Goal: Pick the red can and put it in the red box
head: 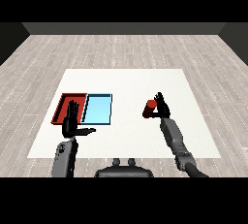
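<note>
The left hand [71, 122] hangs nearest, fingers straight and thumb out, holding nothing, before the red tray [61, 105] and blue tray [98, 109]. Farther right, the right hand [161, 106] is open beside the red can [150, 107], tilted, unlabelled, over the white table [131, 85].

Single head view: high, near table [126, 80] edge, facing down and forward; whole tabletop visible, floor [121, 48] beyond far side.
</note>
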You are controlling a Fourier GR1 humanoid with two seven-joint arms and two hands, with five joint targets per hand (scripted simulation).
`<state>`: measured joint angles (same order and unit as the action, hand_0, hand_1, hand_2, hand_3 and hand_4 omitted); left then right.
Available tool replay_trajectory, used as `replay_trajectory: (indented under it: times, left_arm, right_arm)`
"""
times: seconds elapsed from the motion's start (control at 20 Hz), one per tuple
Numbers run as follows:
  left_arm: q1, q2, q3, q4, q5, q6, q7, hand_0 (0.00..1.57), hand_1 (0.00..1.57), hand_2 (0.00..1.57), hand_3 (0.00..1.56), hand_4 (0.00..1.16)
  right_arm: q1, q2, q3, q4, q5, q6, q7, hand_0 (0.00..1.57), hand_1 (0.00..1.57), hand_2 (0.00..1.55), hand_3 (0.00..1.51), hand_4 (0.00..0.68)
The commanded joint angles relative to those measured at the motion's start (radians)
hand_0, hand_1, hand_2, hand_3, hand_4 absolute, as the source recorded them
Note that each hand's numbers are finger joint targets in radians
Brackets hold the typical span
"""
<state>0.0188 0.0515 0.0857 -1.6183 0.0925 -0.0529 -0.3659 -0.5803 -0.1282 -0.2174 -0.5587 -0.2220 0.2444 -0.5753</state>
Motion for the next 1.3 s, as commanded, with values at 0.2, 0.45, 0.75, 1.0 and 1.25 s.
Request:
replay_trajectory:
  times: [0.2,0.45,0.75,1.0,1.25]
  left_arm:
    - [-0.015,0.03,0.027,-0.007,0.013,-0.012,0.016,0.0,0.0,0.0,0.0,0.0]
    - [0.008,-0.004,-0.001,0.002,0.005,-0.006,-0.011,0.0,0.0,0.0,0.0,0.0]
    - [0.083,-0.009,-0.016,-0.073,-0.01,-0.004,-0.017,0.0,0.0,0.0,0.0,0.0]
    - [0.027,-0.01,-0.026,-0.054,-0.021,0.011,0.024,0.0,0.0,0.0,0.0,0.0]
    - [0.041,0.009,0.006,-0.068,0.019,-0.018,0.014,0.0,0.0,0.0,0.0,0.0]
  right_arm:
    - [-0.048,-0.01,0.005,0.058,0.013,-0.015,-0.008,0.0,0.0,0.0,0.0,0.0]
    - [-0.118,-0.004,-0.014,0.195,0.023,-0.023,-0.079,0.0,0.0,0.0,0.0,0.0]
    - [-0.118,0.044,0.0,0.156,0.019,-0.072,-0.034,0.0,0.0,0.0,0.0,0.0]
    - [-0.121,0.05,0.011,0.164,0.034,-0.081,-0.045,0.0,0.0,0.0,0.0,0.0]
    - [-0.163,0.026,-0.004,0.277,0.048,-0.039,-0.11,0.0,0.0,0.0,0.0,0.0]
